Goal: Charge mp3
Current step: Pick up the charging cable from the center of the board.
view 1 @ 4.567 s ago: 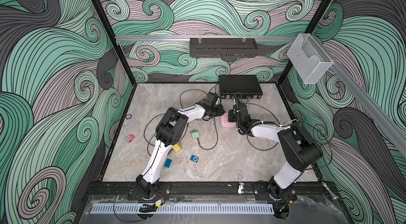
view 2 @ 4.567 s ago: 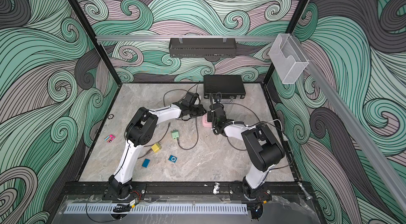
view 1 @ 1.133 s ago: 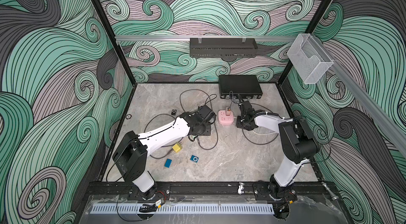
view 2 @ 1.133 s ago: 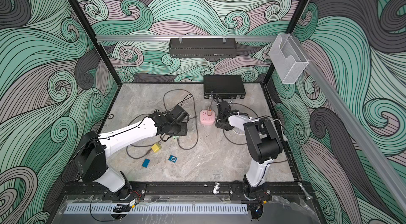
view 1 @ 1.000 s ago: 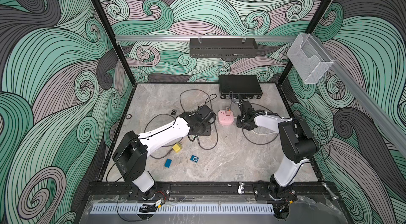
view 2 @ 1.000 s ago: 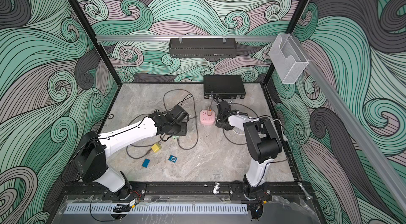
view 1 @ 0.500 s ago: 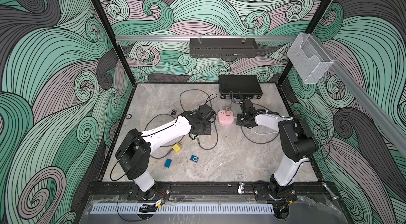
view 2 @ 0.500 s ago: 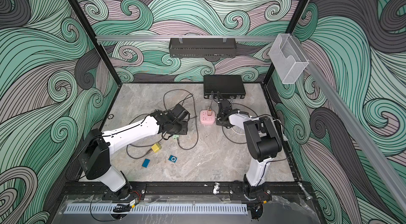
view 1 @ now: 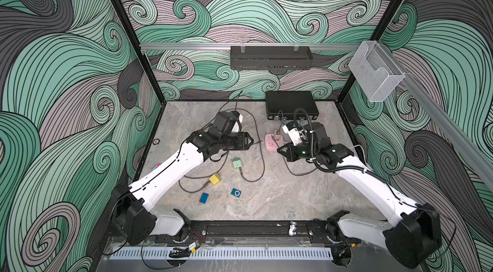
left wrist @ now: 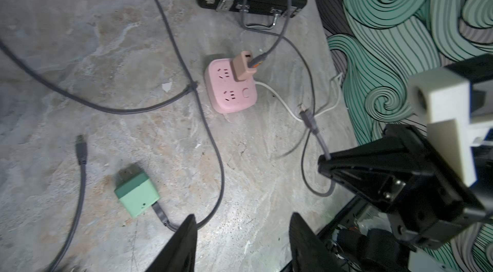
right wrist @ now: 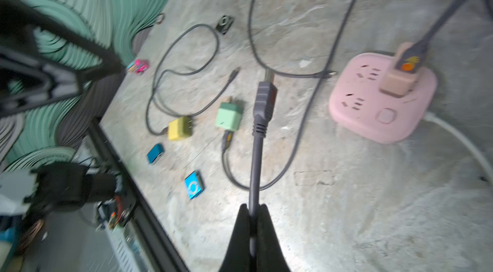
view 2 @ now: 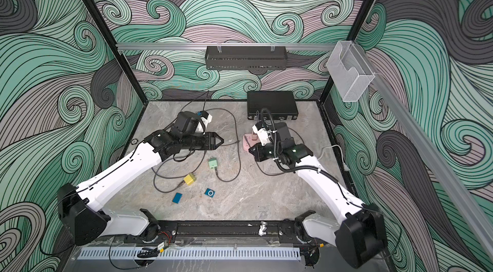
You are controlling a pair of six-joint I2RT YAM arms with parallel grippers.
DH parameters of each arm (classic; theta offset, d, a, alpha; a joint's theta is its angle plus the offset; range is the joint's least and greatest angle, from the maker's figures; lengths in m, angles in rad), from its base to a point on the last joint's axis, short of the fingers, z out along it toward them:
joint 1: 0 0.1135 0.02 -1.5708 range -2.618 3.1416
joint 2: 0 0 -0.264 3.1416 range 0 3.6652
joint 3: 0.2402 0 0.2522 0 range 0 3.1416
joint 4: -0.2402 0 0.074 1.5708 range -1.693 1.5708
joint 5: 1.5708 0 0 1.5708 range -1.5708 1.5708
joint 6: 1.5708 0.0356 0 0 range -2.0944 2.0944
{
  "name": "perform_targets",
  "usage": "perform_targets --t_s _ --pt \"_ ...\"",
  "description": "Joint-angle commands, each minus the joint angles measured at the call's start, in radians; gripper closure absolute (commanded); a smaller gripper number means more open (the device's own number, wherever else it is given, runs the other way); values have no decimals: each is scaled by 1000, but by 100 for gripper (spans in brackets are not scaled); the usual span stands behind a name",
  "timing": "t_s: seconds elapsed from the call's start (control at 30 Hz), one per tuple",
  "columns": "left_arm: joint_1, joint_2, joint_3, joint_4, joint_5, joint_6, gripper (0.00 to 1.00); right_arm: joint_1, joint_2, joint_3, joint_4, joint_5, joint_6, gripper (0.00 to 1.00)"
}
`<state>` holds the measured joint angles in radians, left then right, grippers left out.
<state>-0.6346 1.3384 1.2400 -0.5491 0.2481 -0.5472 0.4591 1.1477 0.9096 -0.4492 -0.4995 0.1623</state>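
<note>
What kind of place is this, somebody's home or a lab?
Most likely a robot lab test cell: left arm and right arm on a base rail, printed wave walls boxing in a small marble-look table, and a pink power strip with a grey cable as props.

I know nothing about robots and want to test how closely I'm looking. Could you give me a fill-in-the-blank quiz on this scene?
1. The right gripper is shut on a grey ____.
2. The left gripper is ____, with nothing between its jaws.
3. The tan charger is plugged into the ____ power strip.
4. The case with metal latches is ____.
Missing words: cable; open; pink; black.
</note>
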Motion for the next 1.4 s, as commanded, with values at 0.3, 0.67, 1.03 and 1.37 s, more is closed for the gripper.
perform_targets --t_s 0.3,0.67,1.03,1.37 --pt "15 -109 -122 221 349 30 45 31 -206 -61 -45 -349 -89 100" --pt "15 -186 -210 397 513 20 45 39 -134 -33 13 -558 -25 100" --pt "15 -210 -234 411 508 9 45 42 -149 -6 15 -634 -5 100" --pt "15 -243 -245 356 524 18 44 48 -122 28 -34 -583 -19 100"
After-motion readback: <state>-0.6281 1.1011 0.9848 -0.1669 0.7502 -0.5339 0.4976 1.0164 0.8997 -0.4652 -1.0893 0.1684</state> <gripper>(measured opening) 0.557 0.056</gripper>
